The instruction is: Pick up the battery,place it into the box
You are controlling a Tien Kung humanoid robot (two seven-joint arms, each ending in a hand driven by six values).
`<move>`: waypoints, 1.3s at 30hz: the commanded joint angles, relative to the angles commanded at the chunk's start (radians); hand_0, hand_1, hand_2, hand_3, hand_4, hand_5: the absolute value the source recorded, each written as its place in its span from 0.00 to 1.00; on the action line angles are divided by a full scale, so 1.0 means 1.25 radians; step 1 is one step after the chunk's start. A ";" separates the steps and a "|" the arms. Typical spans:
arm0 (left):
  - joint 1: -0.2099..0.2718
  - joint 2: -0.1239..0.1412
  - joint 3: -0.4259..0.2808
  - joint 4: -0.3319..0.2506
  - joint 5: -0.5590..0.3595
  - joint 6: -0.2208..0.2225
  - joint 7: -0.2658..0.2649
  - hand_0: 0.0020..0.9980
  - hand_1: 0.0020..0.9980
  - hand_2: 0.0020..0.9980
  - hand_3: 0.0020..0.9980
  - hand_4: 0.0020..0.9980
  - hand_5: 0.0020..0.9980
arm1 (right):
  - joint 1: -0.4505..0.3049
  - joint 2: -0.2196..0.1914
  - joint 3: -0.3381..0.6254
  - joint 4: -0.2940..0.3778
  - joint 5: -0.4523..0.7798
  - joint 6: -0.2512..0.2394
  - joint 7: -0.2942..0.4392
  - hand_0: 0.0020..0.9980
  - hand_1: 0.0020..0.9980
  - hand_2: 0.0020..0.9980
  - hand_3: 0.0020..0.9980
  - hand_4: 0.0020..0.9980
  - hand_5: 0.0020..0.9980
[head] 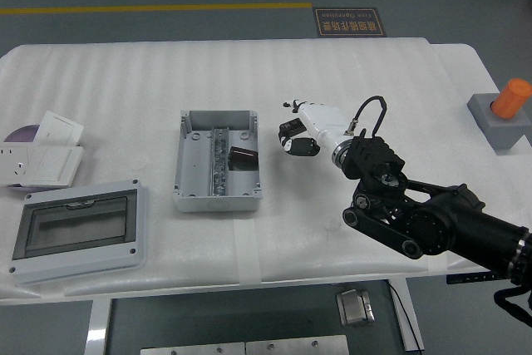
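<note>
A dark cylindrical battery (pixel 243 156) lies inside the open grey box (pixel 193 184), against its right wall and next to the metal rail. My right hand (pixel 294 137), white with black fingers, hovers just right of the box's upper right corner. Its fingers are bent and hold another battery. The black right arm (pixel 432 222) comes in from the lower right. My left arm is out of view.
A grey lid with a clear window (pixel 79 230) lies at the front left. White socket plates (pixel 41 155) and a purple disc (pixel 18 132) sit at the left edge. A grey block with an orange cylinder (pixel 509 106) stands at the far right.
</note>
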 joint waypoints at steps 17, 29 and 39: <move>0.003 0.004 -0.010 0.000 0.007 -0.006 0.012 0.63 0.67 0.51 0.55 0.56 0.40 | -0.015 0.061 -0.046 0.201 -0.077 0.053 0.035 0.83 0.78 0.87 0.99 0.58 0.38; 0.002 0.005 0.006 0.000 -0.008 -0.007 0.012 0.63 0.67 0.48 0.55 0.57 0.40 | -0.014 0.059 -0.041 0.170 -0.092 0.062 0.029 1.00 0.93 0.97 1.00 0.73 0.48; 0.007 0.005 0.011 0.000 -0.016 -0.005 0.010 0.62 0.67 0.48 0.55 0.55 0.40 | -0.057 -0.056 0.134 0.189 -0.057 0.040 0.038 1.00 0.89 0.95 1.00 0.73 0.50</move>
